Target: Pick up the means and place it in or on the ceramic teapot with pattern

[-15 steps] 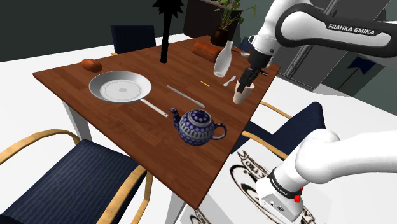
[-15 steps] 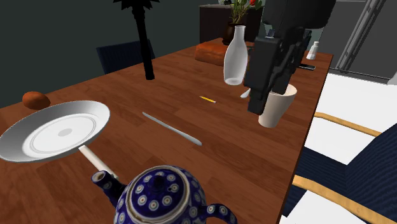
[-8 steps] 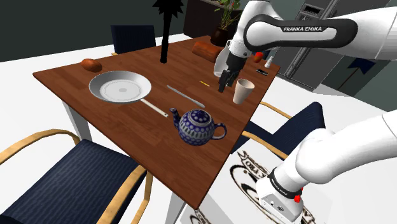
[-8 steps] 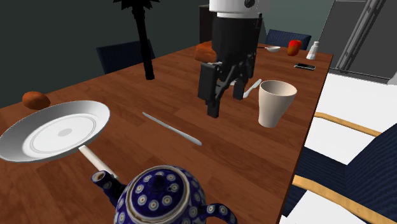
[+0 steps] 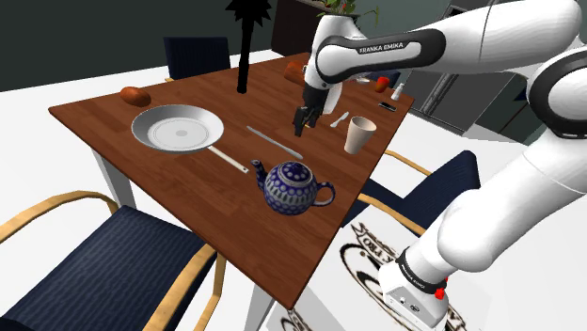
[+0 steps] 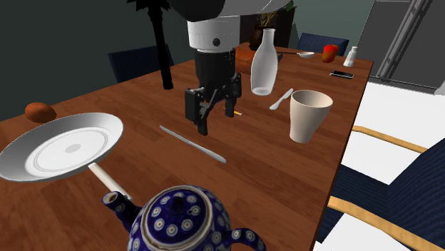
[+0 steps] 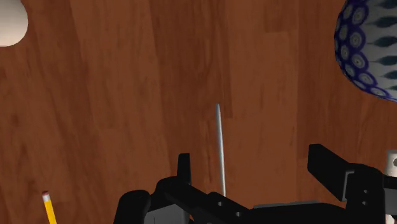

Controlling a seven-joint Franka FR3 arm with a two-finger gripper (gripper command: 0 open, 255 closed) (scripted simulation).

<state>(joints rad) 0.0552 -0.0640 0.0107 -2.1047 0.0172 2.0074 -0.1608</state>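
So nothing is lifted yet: your hand (image 7: 251,159) hangs wide and empty over the thin grey rod (image 7: 220,146), which I take for the means. It lies flat on the table (image 5: 188,193), near the blue patterned teapot (image 5: 293,186). Grasping, carrying and placing remain.

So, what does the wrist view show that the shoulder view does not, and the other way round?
The wrist view adds a yellow pencil with a red end, lying beside the gripper. The shoulder view adds a round white frying pan, a brown bread roll and a dark blue chair with wooden arms. Both share the open black gripper, the thin grey rod, the blue patterned teapot and the brown wooden table.
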